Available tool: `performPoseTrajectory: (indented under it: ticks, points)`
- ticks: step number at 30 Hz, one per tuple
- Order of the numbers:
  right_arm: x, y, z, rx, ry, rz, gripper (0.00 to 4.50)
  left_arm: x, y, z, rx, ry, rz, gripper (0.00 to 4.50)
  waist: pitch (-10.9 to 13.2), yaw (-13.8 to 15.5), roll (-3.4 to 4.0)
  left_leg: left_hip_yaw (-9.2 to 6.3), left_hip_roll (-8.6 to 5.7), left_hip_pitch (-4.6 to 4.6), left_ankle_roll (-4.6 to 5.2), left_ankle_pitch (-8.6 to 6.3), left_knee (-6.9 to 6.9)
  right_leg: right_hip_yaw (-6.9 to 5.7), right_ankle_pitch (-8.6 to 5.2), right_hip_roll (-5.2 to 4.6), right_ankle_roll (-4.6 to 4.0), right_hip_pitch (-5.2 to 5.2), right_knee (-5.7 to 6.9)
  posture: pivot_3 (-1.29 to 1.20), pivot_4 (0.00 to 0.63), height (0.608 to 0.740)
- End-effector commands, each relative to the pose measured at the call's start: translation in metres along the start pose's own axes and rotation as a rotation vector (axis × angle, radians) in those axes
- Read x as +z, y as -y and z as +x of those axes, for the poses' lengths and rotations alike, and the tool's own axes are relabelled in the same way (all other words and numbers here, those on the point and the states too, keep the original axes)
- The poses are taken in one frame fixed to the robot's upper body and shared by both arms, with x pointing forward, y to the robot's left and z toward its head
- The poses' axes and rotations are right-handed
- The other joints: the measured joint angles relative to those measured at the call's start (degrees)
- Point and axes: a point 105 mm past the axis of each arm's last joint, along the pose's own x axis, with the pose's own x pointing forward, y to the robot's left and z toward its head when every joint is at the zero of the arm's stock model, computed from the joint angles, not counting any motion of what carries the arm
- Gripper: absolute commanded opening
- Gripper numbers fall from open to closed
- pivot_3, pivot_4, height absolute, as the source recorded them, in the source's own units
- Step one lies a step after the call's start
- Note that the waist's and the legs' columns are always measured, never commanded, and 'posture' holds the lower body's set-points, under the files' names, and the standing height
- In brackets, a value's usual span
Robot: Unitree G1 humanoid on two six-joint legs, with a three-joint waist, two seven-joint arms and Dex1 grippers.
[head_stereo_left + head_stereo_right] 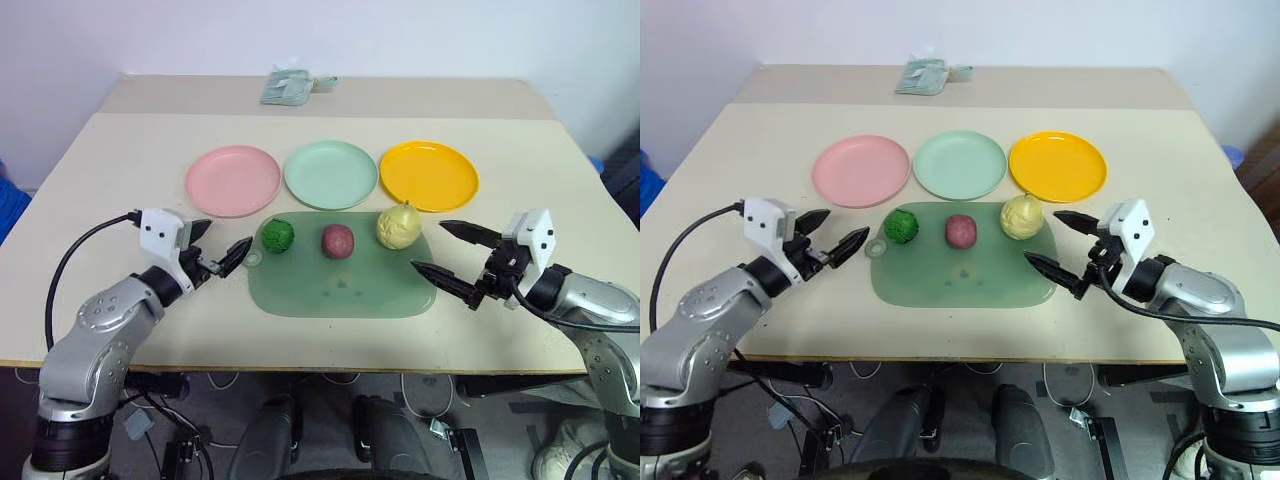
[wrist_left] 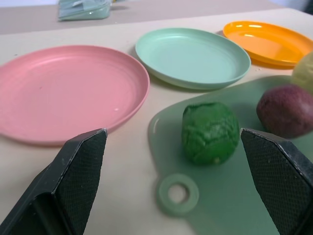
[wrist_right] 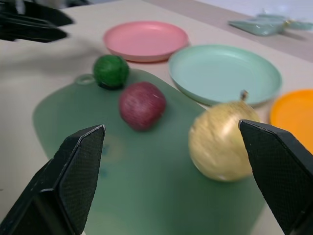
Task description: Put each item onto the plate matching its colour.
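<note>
Sitting in a row along the far edge of the green cutting mat (image 1: 340, 280), we see the three toy foods: the bumpy dark green ball (image 1: 277, 236) at the left end, the reddish-purple ball (image 1: 338, 241) in the middle, and the pale yellow pear-like lump (image 1: 398, 226) at the right end, each apart from its neighbour. Just beyond the mat, we find the three plates in a line on the beige table (image 1: 120, 180): the pink plate (image 1: 232, 180) on the left, the mint green plate (image 1: 331, 174) in the centre and the orange-yellow plate (image 1: 429, 175) on the right, all bare. The yellow lump lies nearest the orange-yellow plate, close to its rim. We note the left gripper (image 1: 220, 245) hovering above the table just left of the mat, fingers spread wide and holding nothing, pointing toward the green ball. The right gripper (image 1: 447, 252) hangs at the mat's right edge, its two black fingers likewise parted and empty, aimed toward the yellow lump. At the table's far edge, we see a small pale green packet (image 1: 288, 86).
</note>
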Motion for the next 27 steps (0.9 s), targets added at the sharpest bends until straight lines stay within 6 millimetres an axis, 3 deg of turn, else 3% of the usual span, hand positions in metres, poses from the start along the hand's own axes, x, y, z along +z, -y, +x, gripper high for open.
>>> performPoseTrajectory:
  ticks: [1,11,14,19,21,26,27]
  points:
    - [0.018,-0.013,0.008,0.087,0.058,-0.059,4.48,0.005,0.005,0.014,0.0,-0.025,0.0,4.5,0.0,0.0,-0.01,0.0,0.0,0.0,0.0,0.01,0.02,0.0,0.0,0.03,0.0,0.0,0.01,0.0,0.15,0.74]
    - [0.026,-0.018,0.02,0.123,0.075,-0.083,4.48,-0.015,0.023,0.052,-0.046,-0.18,-0.022,4.5,0.0,0.0,-0.02,-0.01,0.0,0.0,-0.03,0.02,0.0,0.0,0.11,0.09,0.19,-0.02,0.04,0.0,0.15,0.74]
    - [0.027,-0.019,0.02,0.114,0.075,-0.089,4.5,-0.018,0.024,0.06,-0.047,-0.19,-0.02,3.67,0.0,0.0,-0.02,-0.01,0.0,0.0,-0.04,0.02,0.01,0.01,0.1,0.08,0.18,-0.03,0.05,0.0,0.15,0.74]
    - [0.03,-0.02,0.016,0.086,0.069,-0.096,4.5,-0.014,0.019,0.064,-0.01,-0.186,0.053,1.54,0.0,0.0,-0.02,-0.01,0.0,0.0,-0.04,0.03,0.0,0.01,0.11,0.06,0.18,-0.03,0.05,0.0,0.15,0.74]
    - [0.03,-0.02,0.014,0.074,0.068,-0.096,4.5,-0.008,0.02,0.069,-0.016,-0.17,0.051,1.54,0.0,0.1,-0.02,-0.01,0.0,0.0,-0.04,0.03,0.01,0.02,0.1,0.05,0.17,-0.03,0.05,0.0,0.15,0.74]
    - [0.032,-0.016,0.011,0.027,0.076,-0.111,4.5,0.036,0.014,0.097,0.013,-0.042,0.025,1.54,0.0,1.2,-0.06,-0.01,0.0,-0.02,-0.04,0.03,0.12,0.0,0.11,0.05,0.17,0.0,0.07,0.0,0.15,0.74]
    - [0.033,-0.013,0.011,0.01,0.085,-0.118,4.5,0.048,0.012,0.111,0.018,-0.015,0.026,1.54,0.0,1.3,-0.06,-0.01,0.0,-0.04,-0.04,0.03,0.16,0.0,0.12,0.07,0.18,-0.01,0.07,0.0,0.15,0.74]
